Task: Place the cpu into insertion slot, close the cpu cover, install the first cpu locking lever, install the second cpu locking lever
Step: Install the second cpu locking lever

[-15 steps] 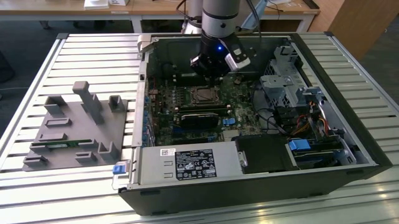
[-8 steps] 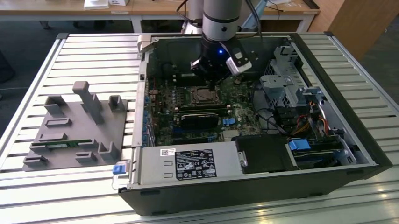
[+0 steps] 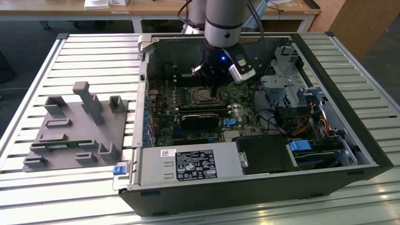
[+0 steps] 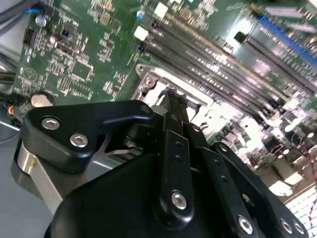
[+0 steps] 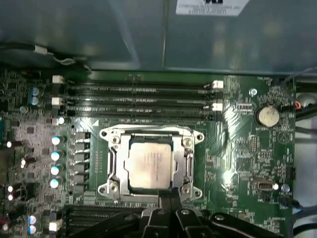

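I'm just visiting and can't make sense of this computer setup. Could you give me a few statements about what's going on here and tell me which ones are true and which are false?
1. The silver-grey cpu sits in its socket on the green motherboard. True.
2. The cpu cover, a thin silvery frame, lies around the chip. True.
3. The gripper is over the grey fixture beside the computer. False: it is inside the open computer case, at the edge of the socket.
4. The grey fixture stands at the exterior view's right of the case. False: it stands at the exterior view's left.
5. A round silver coin battery sits on the motherboard. True.
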